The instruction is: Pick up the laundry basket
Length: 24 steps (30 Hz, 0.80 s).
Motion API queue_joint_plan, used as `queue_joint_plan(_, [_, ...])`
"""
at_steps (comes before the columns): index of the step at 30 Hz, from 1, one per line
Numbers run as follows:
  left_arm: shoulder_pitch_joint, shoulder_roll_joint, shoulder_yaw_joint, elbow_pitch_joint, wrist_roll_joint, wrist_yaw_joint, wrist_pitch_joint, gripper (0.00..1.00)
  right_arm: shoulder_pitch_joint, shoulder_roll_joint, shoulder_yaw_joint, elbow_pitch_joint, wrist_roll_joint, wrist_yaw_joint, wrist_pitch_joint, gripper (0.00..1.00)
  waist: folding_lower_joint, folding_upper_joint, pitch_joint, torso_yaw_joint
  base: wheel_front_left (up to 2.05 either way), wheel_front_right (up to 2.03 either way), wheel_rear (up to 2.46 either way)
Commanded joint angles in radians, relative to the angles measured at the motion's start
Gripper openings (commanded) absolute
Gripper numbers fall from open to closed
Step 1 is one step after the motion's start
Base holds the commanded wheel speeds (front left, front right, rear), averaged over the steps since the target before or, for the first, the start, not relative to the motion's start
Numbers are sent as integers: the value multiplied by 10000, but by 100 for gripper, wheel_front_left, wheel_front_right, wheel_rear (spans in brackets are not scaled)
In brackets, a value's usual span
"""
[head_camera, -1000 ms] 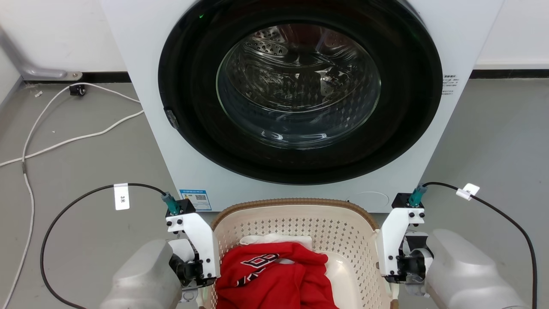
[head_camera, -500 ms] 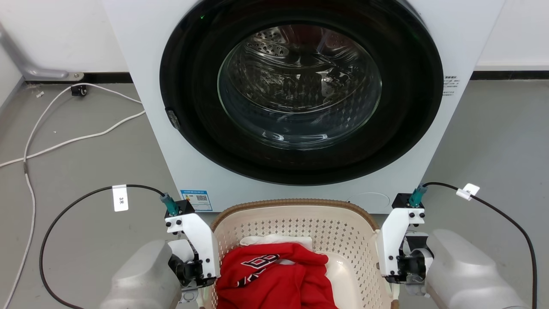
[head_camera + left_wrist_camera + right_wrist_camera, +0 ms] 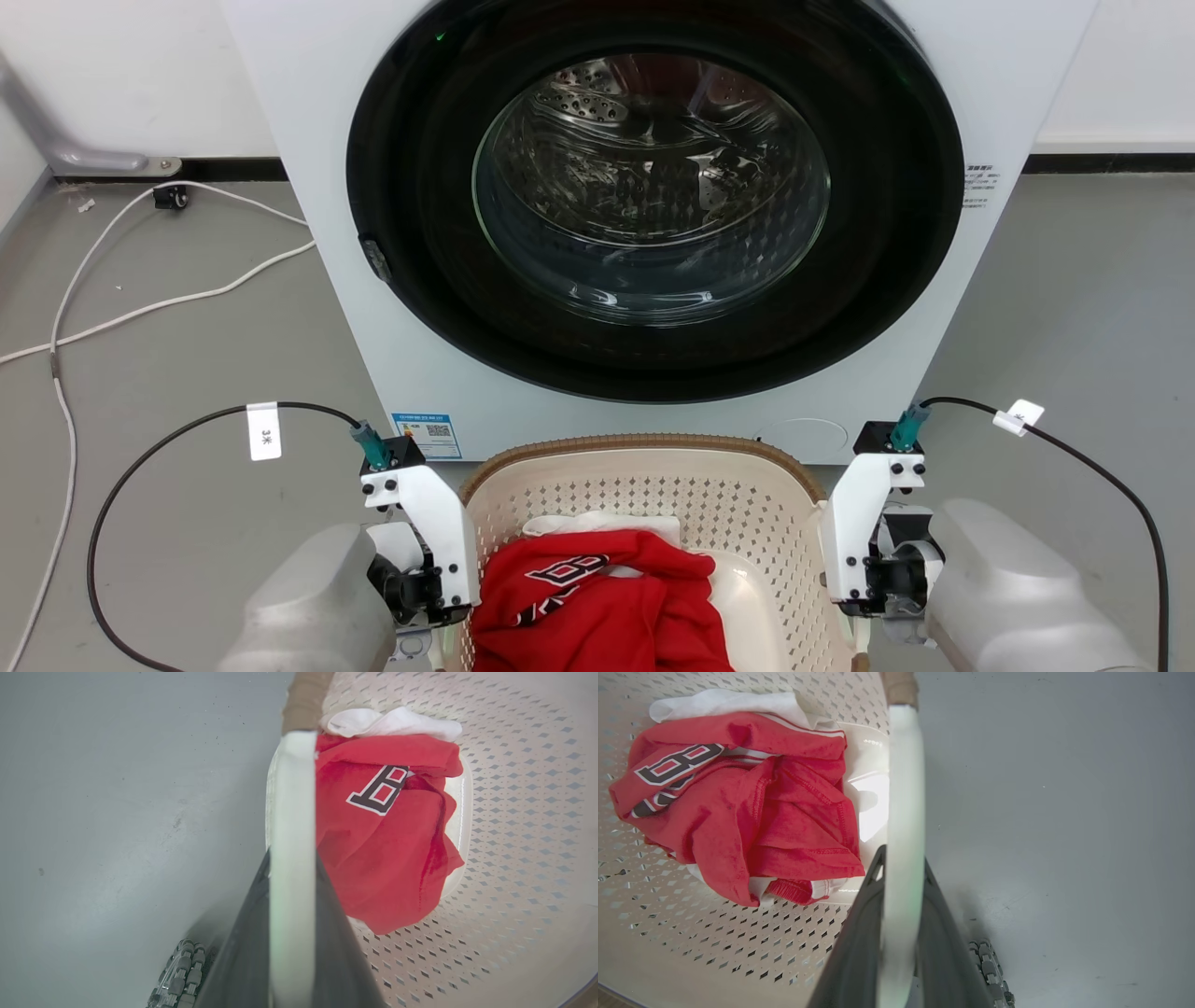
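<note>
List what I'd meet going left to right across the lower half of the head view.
In order: white cable → black tagged cable → left claw → laundry basket holding a red garment → right claw → second black tagged cable.

White front-loading washing machine (image 3: 299, 140) stands on grey floor (image 3: 187, 364). Round glass door (image 3: 651, 187): closed. Blue sticker (image 3: 427, 435): lower left front panel. White cables (image 3: 168, 301) lie left. Red garment (image 3: 597, 607) overlaps white cloth (image 3: 597, 523).

Left forearm (image 3: 308, 607) low, left jaws clamped, right forearm (image 3: 1027, 597) low, right jaws clamped
</note>
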Motion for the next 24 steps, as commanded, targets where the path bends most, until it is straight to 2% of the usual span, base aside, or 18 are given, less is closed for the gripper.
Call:
queue_joint_plan(1, [-85, -481, -20, -234, -174, -163, -31, 0, 28, 506, -49, -227, 53, 170, -21, 0, 0, 0, 4, -1, 0, 0, 0])
queue_joint_plan(24, [-103, -440, -287, -230, -357, -163, -99, 0, 73, 503, -93, -227, 46, 170, -148, 0, 0, 0, 29, 3, 0, 0, 0])
